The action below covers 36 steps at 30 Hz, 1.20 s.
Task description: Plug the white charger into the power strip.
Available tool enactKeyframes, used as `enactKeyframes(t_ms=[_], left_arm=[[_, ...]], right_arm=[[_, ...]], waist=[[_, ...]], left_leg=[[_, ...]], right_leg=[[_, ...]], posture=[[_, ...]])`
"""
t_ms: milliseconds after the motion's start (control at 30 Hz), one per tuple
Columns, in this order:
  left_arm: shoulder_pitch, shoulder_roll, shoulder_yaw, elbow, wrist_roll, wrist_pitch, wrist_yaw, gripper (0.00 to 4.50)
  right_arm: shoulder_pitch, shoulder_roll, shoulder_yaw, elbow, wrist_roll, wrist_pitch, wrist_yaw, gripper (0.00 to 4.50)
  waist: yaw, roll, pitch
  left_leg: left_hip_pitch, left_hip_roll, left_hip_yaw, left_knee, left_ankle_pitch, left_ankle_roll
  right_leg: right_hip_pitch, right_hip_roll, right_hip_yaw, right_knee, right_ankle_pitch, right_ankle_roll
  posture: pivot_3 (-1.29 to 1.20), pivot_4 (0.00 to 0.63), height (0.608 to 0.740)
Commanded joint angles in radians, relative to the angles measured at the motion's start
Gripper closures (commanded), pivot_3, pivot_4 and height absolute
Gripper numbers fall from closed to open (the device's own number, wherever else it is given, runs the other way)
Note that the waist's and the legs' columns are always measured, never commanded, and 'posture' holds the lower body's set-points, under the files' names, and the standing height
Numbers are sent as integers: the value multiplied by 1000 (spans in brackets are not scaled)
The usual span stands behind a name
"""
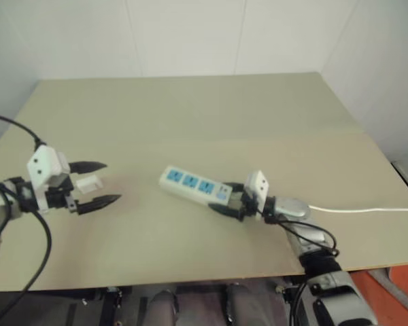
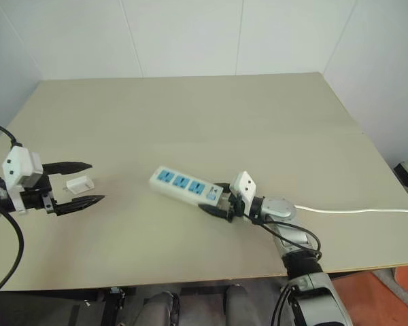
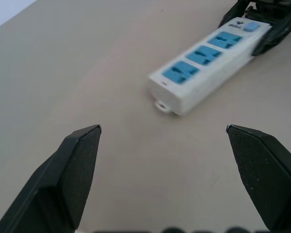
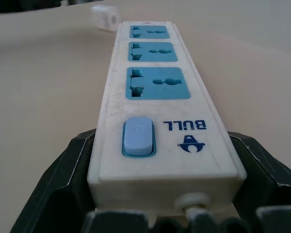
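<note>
The power strip (image 1: 194,185), a white bar with three blue sockets, lies slantwise on the table's middle. My right gripper (image 1: 221,197) is shut on its switch end, one black finger on each long side; in the right wrist view the power strip (image 4: 153,82) runs away from the fingers (image 4: 77,165). The white charger (image 1: 88,183) lies on the table to the left of the strip. My left gripper (image 1: 112,181) hovers over it, open, pointing toward the strip. The left wrist view shows bare table between its fingers (image 3: 77,160) and the power strip (image 3: 208,63) beyond.
The strip's thin white cord (image 1: 367,209) runs off the table's right edge. The beige table (image 1: 190,115) meets white walls at the back and right. Black cables hang by my left arm (image 1: 27,224).
</note>
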Motion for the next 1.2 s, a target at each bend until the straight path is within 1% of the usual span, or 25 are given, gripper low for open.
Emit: enactKeyframes(t_ms=[33, 200, 333, 433, 533, 633, 833, 933, 1067, 1133, 1200], left_arm=[[-35, 47, 4, 42, 18, -42, -53, 0], [-67, 99, -31, 98, 71, -88, -100, 0], [-142, 181, -99, 182, 157, -167, -165, 0], [-227, 221, -163, 274, 199, -233, -242, 0], [-344, 232, -237, 384, 249, -292, -306, 0], [-495, 216, -327, 519, 326, -305, -345, 0], [-812, 181, -578, 806, 567, -415, -401, 0], [-969, 139, -696, 941, 697, -479, -402, 0], [-1073, 72, -769, 1070, 813, -525, -384, 0], [-1093, 39, -791, 1119, 864, -546, -344, 0], [-1105, 11, -803, 1157, 892, -560, -345, 0]], right_arm=[[17, -41, 61, -51, -25, -91, 93, 1079], [2, -38, 93, 10, -70, -164, 82, 1079], [-37, -13, 97, 52, -50, -182, 104, 1079], [-73, -4, 110, 103, -44, -202, 149, 1079], [-103, 5, 117, 152, -37, -215, 196, 1079], [-122, 16, 117, 199, -48, -241, 203, 1079], [-122, 39, 118, 226, -45, -252, 211, 1079], [-121, 43, 119, 230, -50, -254, 212, 1079], [-123, 44, 113, 226, -48, -243, 209, 1079], [-123, 42, 111, 224, -48, -240, 208, 1079], [-121, 39, 108, 220, -48, -236, 203, 1079]], waist=[[1, 0, 0], [-1, 0, 0], [-2, -1, 1], [-1, -1, 1], [0, -1, 1], [0, -1, 1], [-2, -1, 1], [-2, -2, 1], [-3, -2, 1], [-4, -2, 1], [-4, -2, 1]], left_leg=[[0, 0, 0, 0, 0, 0], [1, 0, 1, 0, 0, 0], [2, 0, 1, 0, 0, 0], [2, 1, 1, 0, 0, 0], [2, 0, 1, 0, 0, 0], [2, 0, 1, 0, 0, 0], [2, 0, 0, 1, 0, 0], [2, 0, 0, 1, 0, 0], [2, 0, 0, 1, 0, 0], [2, 1, 0, 1, 0, 0], [2, 1, 0, 1, 0, 0]], right_leg=[[0, 0, 0, 1, 0, 0], [0, 1, 1, 2, 0, 0], [0, 1, 1, 3, -1, -1], [0, 2, 1, 4, -1, -1], [0, 2, 1, 4, -1, -1], [0, 2, 0, 4, -1, -1], [0, 3, 1, 5, -1, -1], [0, 3, 0, 5, -1, -1], [0, 3, 1, 5, -1, -1], [0, 3, 1, 5, -1, -1], [0, 3, 1, 5, -1, -1]], posture=[[0, 150, 740], [0, 150, 740], [0, 150, 740], [0, 150, 740], [0, 150, 740], [0, 150, 740], [0, 150, 740], [0, 150, 740], [0, 150, 740], [0, 150, 740], [0, 150, 740]])
